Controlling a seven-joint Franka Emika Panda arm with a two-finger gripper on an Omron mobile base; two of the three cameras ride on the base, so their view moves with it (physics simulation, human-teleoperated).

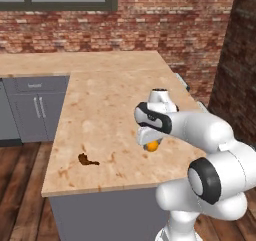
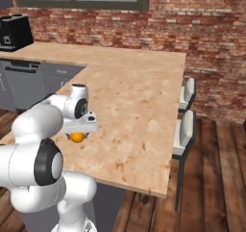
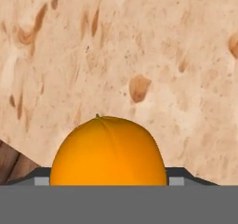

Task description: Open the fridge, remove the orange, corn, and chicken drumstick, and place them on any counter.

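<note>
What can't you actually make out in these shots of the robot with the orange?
- Whether the end effector really grips the orange: in the hand view the contact is at the edge of the frame.
- The orange's top in both base views: the hand covers it.
- How high the orange is above the counter: unclear.
- The chicken drumstick's detail: too small.

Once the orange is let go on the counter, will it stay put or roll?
The orange is a smooth ball, so it probably rolls if nudged. The counter looks flat, so a gentle release may keep it still. It looks firm, unlikely to squash.
</note>
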